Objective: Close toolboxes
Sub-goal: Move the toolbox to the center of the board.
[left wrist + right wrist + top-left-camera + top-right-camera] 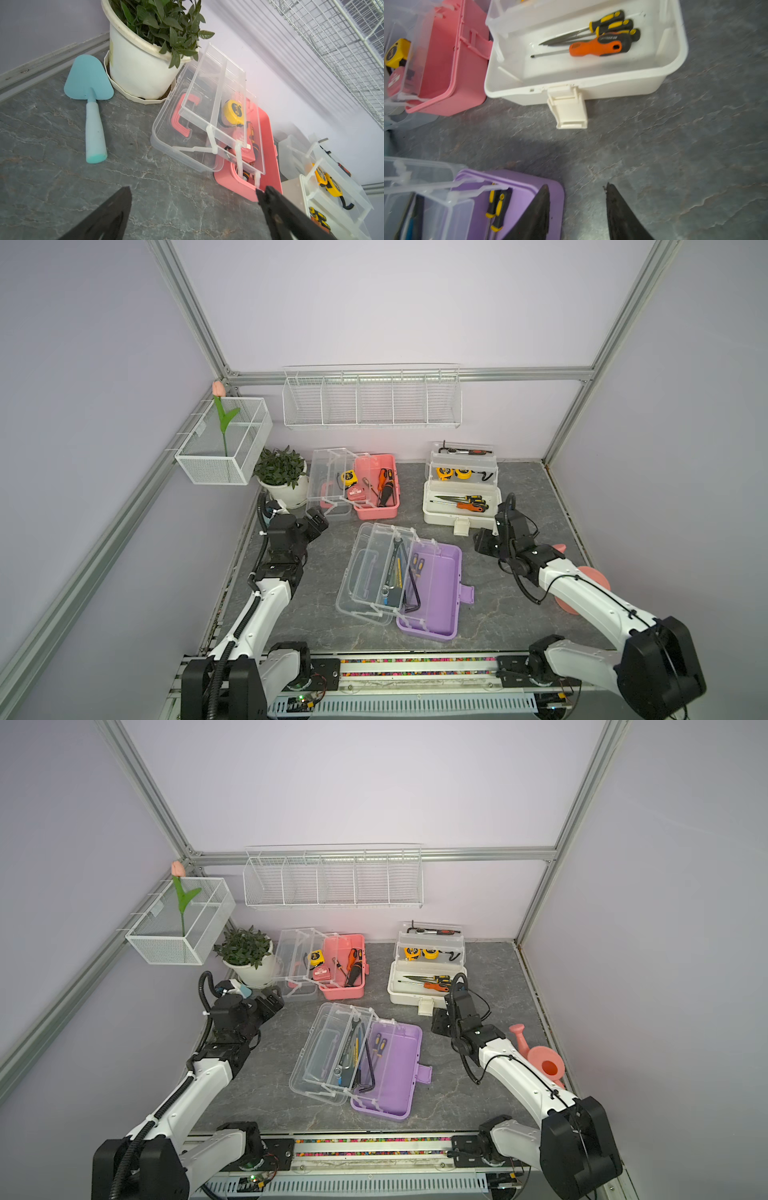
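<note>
Currently, my left gripper (194, 189): fingers wide, empty, near pink toolbox (270, 145)
My right gripper (576, 185): fingers half-spread, empty, between purple toolbox (521, 199), white toolbox (591, 87)

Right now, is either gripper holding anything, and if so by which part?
Nothing is held. The left gripper has jaws apart, empty, near the pink plastic toolbox; the right gripper likewise, beside the purple plastic toolbox.

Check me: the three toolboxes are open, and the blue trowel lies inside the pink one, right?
Only the trowel is wrong: it lies on the table beside the plant pot, outside the pink toolbox, as the left wrist view shows.
</note>
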Motion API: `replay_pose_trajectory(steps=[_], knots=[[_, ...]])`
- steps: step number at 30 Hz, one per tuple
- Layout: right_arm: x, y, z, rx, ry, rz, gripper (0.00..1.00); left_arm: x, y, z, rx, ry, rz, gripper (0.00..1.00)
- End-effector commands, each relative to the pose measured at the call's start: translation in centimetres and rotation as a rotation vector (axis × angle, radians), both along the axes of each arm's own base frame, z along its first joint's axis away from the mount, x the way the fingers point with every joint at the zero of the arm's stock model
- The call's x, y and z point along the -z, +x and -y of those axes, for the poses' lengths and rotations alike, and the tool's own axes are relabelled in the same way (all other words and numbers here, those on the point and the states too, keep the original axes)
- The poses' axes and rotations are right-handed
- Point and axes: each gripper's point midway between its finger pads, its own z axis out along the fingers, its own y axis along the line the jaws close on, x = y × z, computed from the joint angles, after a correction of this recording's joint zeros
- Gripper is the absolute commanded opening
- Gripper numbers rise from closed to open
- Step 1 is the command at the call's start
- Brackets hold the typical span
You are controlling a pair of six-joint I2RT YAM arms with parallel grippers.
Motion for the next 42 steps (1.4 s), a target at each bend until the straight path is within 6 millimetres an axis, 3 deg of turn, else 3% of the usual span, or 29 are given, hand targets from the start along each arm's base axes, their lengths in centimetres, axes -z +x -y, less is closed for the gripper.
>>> replay_pose_trajectory(steps=[1, 5, 8, 12, 17, 22, 33, 42], knots=[[1.5, -2.5, -2.4, -0.001, 0.100, -0.141, 0.47, 0.8, -1.0, 0.5, 0.013, -0.033, -0.028, 1.00], [2.1, -3.5, -4.3, -0.009, 0.114, -0.176, 0.50, 0.6, -0.8, 0.4, 0.008, -0.032, -0.016, 1.00], [3.0, -3.8, -4.5, 0.019, 0.092, -0.196, 0.49, 0.5, -0.5, 0.7, 0.022, -0.039, -0.003, 1.00], [4.2, -3.5, -4.6, 0.062, 0.093, -0.214, 0.37, 0.9, -0.6, 1.0, 0.038, -0.046, 0.013, 1.00], [4.9, -3.0, -3.4, 0.133, 0.056, -0.194, 0.31, 1.9, -1.2, 1.0, 0.044, -0.035, -0.009, 1.00], [5.0, -2.2, -3.6, 0.162, 0.072, -0.176, 0.25, 2.8, -1.5, 0.3, 0.009, -0.017, -0.026, 1.00], [5.5, 0.8, -4.3, 0.189, 0.112, -0.143, 0.08, 3.6, -2.0, -0.3, -0.031, -0.028, -0.077, 1.00], [4.8, 5.1, -3.9, 0.149, 0.134, -0.089, 0.07, 4.2, -2.0, 0.7, 0.011, -0.084, -0.079, 1.00]])
